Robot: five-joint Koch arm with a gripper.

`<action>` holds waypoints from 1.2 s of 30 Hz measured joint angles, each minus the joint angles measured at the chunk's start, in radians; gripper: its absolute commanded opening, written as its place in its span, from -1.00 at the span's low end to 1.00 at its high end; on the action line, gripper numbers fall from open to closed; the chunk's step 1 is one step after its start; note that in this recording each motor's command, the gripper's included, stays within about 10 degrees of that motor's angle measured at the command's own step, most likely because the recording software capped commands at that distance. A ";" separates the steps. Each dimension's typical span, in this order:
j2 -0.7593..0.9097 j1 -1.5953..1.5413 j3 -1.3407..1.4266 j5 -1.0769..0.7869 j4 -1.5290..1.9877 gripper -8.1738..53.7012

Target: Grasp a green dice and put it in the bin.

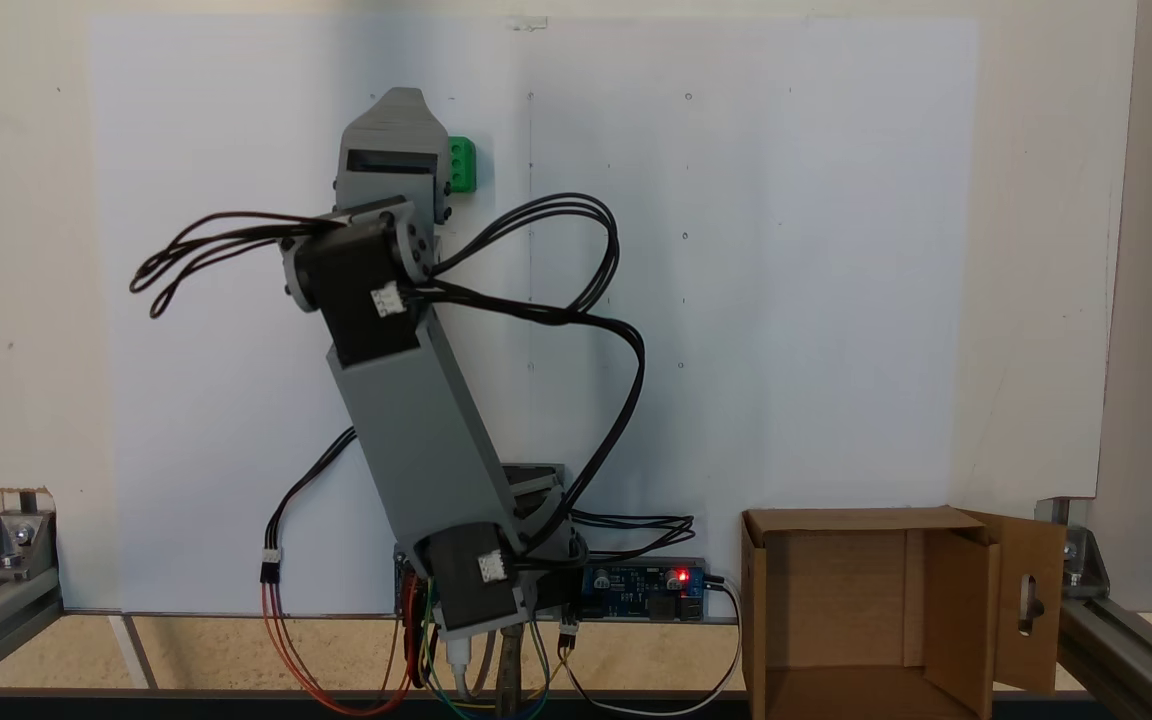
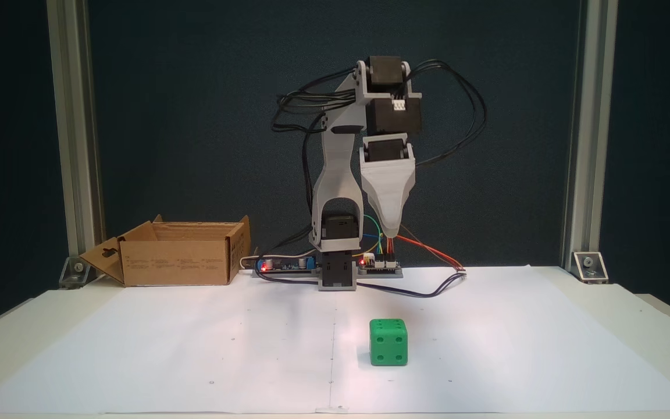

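Broadly, the worktop (image 2: 544, 349) is covered by a white paper sheet, with the arm (image 1: 416, 440) mounted at its rear edge. At the back corner, right beside the arm's circuit board and cables, the bin (image 2: 181, 262) is seen standing open with its slotted flap folded outward, and nothing can be made out inside it in the view from above. The fingers (image 2: 391, 231) are held raised over the worktop, above and behind the green dice (image 2: 388, 342); whether they are spread or pressed together cannot be told, since only one tapered tip is shown. The dice rests on the paper, untouched. The task is judged barely begun: descent, grasp, carry and release are all left.
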 measured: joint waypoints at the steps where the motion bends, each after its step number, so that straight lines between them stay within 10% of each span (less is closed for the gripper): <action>1: -0.011 0.000 0.000 0.000 0.000 0.63; 36: -0.141 0.000 0.121 0.000 -0.130 0.71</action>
